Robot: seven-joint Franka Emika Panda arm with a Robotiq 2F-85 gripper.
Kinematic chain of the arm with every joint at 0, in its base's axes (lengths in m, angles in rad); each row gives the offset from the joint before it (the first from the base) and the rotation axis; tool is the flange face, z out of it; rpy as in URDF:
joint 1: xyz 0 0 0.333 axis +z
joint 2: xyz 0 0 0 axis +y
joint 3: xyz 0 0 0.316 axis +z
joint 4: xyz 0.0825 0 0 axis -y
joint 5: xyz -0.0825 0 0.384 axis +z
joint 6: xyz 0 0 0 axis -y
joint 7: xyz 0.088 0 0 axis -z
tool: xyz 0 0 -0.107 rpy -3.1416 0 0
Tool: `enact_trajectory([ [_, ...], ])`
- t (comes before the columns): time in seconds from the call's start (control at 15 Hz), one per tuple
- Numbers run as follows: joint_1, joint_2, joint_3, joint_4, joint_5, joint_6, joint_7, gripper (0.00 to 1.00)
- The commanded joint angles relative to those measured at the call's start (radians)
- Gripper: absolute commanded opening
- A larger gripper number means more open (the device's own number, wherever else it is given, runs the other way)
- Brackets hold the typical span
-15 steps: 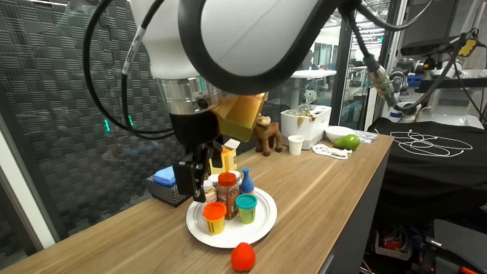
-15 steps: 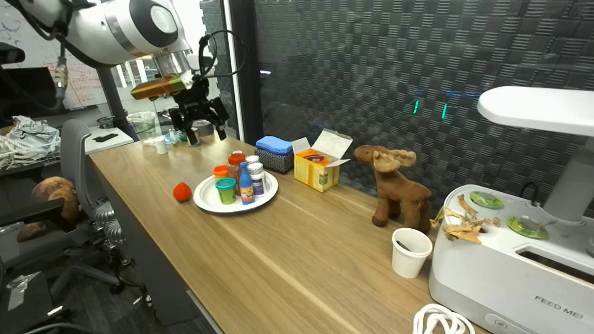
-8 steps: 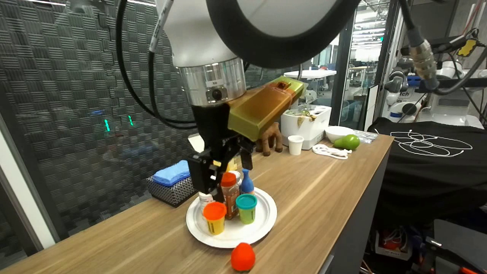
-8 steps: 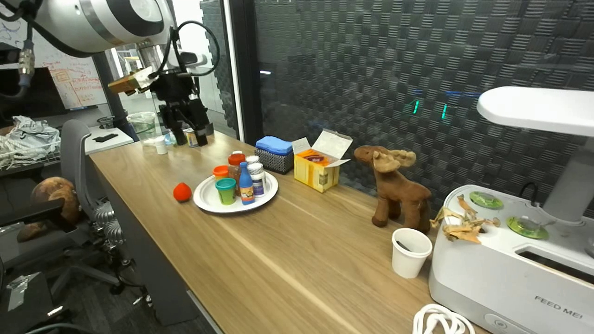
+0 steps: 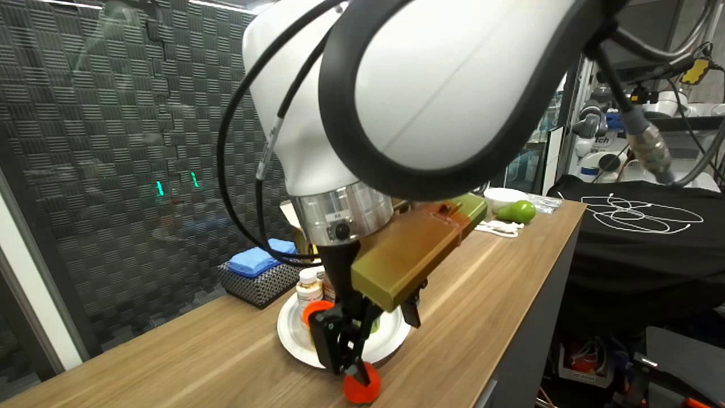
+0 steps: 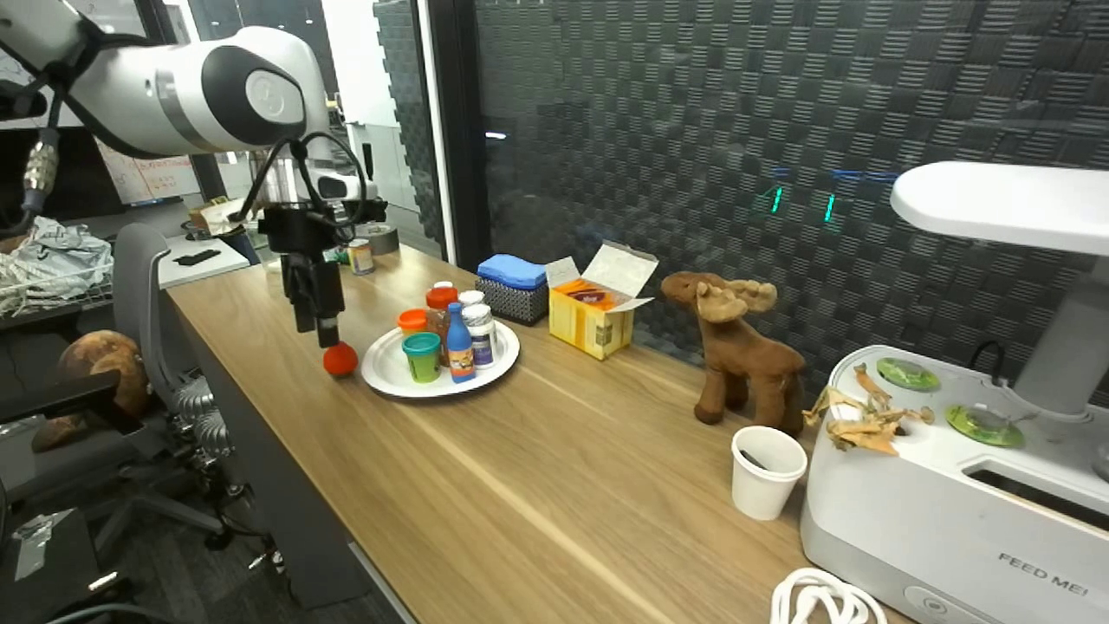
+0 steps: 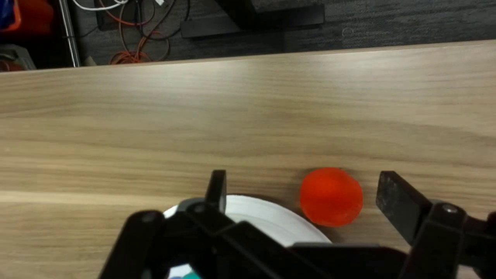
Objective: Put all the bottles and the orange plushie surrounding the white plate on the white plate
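Dark textured panels point(image 6: 693, 130) rise behind a long wood-grain table point(image 6: 554, 485), where a black patterned basket point(image 6: 518, 303) topped with folded blue cloth point(image 6: 513, 270), a yellow cardboard box with raised flaps point(image 6: 582, 329) and a brown plush moose point(image 6: 749, 368) stand in a row, the moose's head turned toward the box. On the same wood a round white plate point(image 6: 385, 374) bears a cluster of containers, all upright with lids uppermost: a slim blue toy bottle point(image 6: 460, 345), its long axis vertical and its narrow neck upward; a green tub with a teal lid point(image 6: 424, 360); a tub with an orange lid point(image 6: 411, 321); a brown jar with a red lid point(image 6: 442, 297); and a white-capped bottle with a purple label point(image 6: 482, 335), more white caps point(image 6: 471, 297) showing behind. Just beside the plate, on the table itself, sits the rounded red-orange plushie point(image 7: 331, 197); whether it touches the rim I cannot tell. From above, its outline is nearly circular, so no long axis shows there, and in an exterior view a fingertip point(image 5: 359, 372) covers some of its upper part, leaving the way its top points unclear. Over it the black two-fingered gripper point(image 7: 304, 192) points downward, its fingers spread wide; in the wrist view they flank the plushie, which lies nearer the finger at right, with a gap visible on either side.
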Motion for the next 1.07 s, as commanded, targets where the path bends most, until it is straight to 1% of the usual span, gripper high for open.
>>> enact_trajectory([
  [0.0, 0.002, 0.061, 0.015, 0.012, 0.041, 0.055, 0.022, 1.00],
  [0.13, 0.009, 0.089, 0.014, 0.011, 0.047, 0.115, 0.023, 1.00],
  [0.53, 0.037, 0.113, -0.004, 0.003, 0.025, 0.220, 0.061, 1.00],
  [0.73, 0.057, 0.111, -0.024, -0.003, -0.011, 0.262, 0.106, 1.00],
  [0.87, 0.079, 0.109, -0.047, -0.004, -0.059, 0.278, 0.158, 1.00],
  [0.93, 0.085, 0.109, -0.054, -0.005, -0.078, 0.282, 0.177, 0.92],
  [1.0, 0.093, 0.109, -0.060, -0.004, -0.101, 0.276, 0.197, 0.72],
])
